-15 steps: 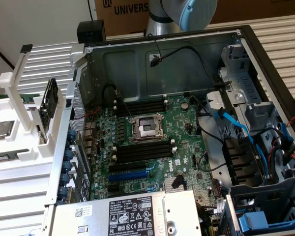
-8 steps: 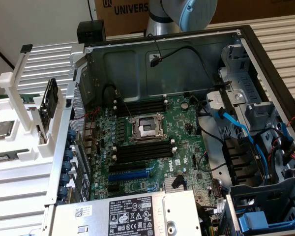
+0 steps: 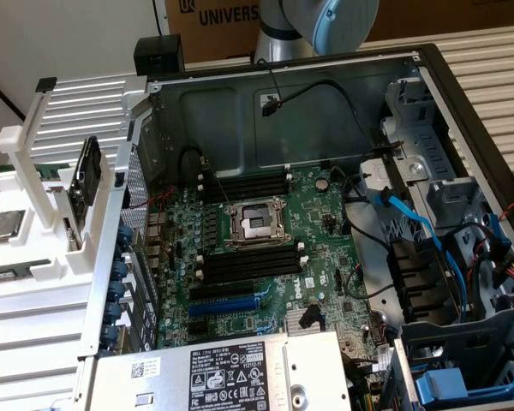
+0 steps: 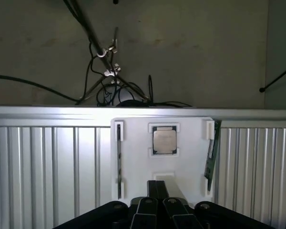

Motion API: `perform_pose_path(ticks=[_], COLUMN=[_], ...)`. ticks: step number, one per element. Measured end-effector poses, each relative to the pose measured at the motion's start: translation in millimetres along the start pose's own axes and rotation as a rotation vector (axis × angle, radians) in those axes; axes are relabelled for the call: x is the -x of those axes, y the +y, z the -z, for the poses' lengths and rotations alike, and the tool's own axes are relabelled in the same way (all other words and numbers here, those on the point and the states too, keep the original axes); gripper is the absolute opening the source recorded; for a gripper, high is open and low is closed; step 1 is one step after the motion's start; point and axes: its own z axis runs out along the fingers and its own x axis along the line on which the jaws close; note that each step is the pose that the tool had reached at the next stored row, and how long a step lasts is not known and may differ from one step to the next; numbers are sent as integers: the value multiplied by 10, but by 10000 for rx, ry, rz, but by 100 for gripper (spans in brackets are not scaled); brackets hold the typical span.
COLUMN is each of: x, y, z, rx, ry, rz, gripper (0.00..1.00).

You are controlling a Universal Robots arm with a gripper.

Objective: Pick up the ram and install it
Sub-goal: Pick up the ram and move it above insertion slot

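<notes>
The ram [image 4: 210,151] is a thin green stick standing on edge in a white holder [image 4: 190,167], beside a square silver processor [image 4: 164,140]. My gripper [image 4: 157,207] is shut with nothing between its black fingers, hovering above the holder's near edge and short of the ram. In the exterior view the ram [image 3: 36,169] shows as a green strip on the white holder [image 3: 34,257] at that view's left, outside the computer case. The motherboard's black memory slots [image 3: 244,184] lie beside the processor socket [image 3: 255,224], and a second bank of slots [image 3: 244,264] sits on its other side.
The open case [image 3: 325,111] has tall metal walls, with loose black and blue cables [image 3: 411,218] at the exterior view's right. A blue expansion slot [image 3: 227,304] and a labelled power supply [image 3: 231,372] sit near the front. A black flat part [image 3: 87,184] stands on the holder.
</notes>
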Motion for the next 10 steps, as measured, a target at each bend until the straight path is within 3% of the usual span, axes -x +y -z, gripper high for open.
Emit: perform_pose_path(ticks=[10], x=[-28], y=[12], z=[-180], rx=[-8], ry=[8], rz=[-150], gripper=[10])
